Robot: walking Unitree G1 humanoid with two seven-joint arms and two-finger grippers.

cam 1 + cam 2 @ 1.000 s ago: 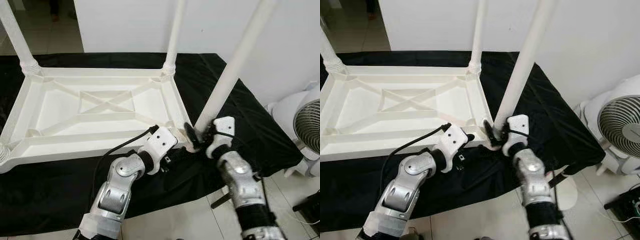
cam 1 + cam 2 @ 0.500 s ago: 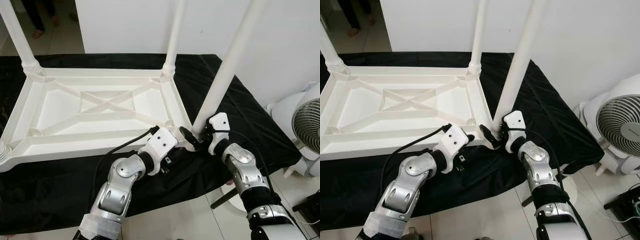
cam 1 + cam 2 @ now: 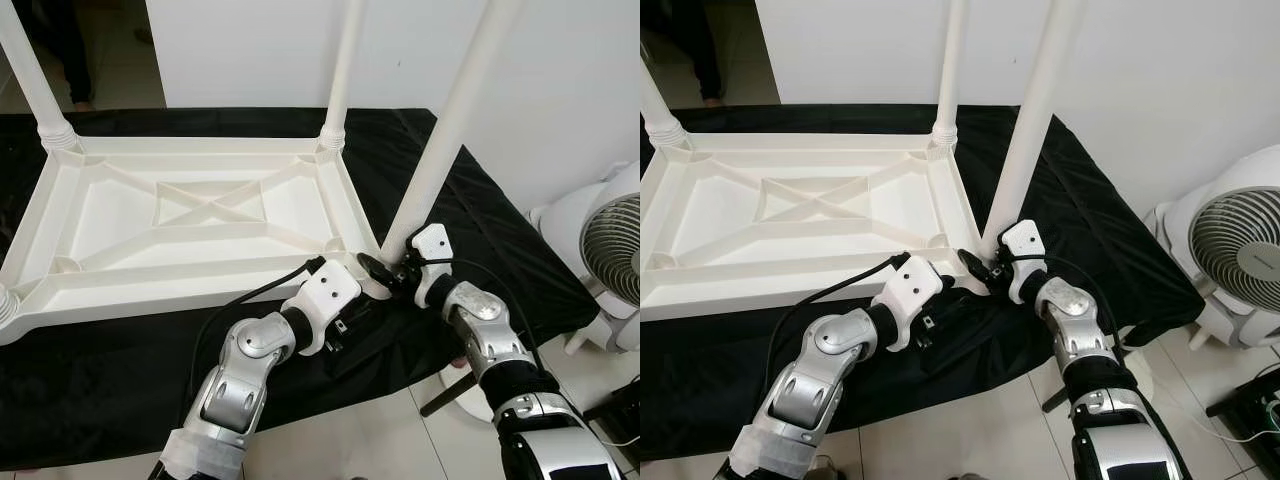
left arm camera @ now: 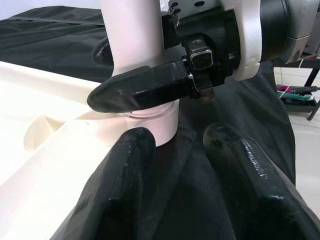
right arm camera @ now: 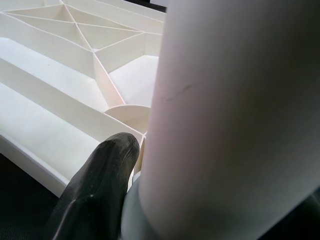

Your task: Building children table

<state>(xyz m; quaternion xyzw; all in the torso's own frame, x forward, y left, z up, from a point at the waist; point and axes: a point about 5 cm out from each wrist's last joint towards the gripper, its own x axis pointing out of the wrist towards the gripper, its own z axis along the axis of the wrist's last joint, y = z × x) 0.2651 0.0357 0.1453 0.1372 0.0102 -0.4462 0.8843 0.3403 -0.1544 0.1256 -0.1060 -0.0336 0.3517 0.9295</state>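
A white plastic children's table (image 3: 190, 225) lies upside down on a bench covered with a black cloth (image 3: 480, 235), its ribbed underside facing up. Legs stand in the sockets at the far left corner (image 3: 35, 75) and the far right corner (image 3: 340, 75), and a fourth socket shows at the near left corner (image 3: 5, 305).

The leg (image 3: 445, 130) at the near right corner of the tabletop, close to the bench's near right edge, rises tilted toward the right. The right end effector (image 3: 385, 272) is clenched around the base of this leg, one black finger (image 4: 142, 90) lying across the front of it just above the socket collar, the other finger (image 4: 102, 50) behind it. In the right wrist view a fingertip (image 5: 100, 185) presses against the white tube beside the ribbed tabletop.

The left end effector (image 4: 175, 165) hovers over the black cloth at the same corner, just beside the socket. Its two fingers are spread apart and hold nothing.

A white fan (image 3: 1240, 250) stands on the floor beyond the bench's right edge.
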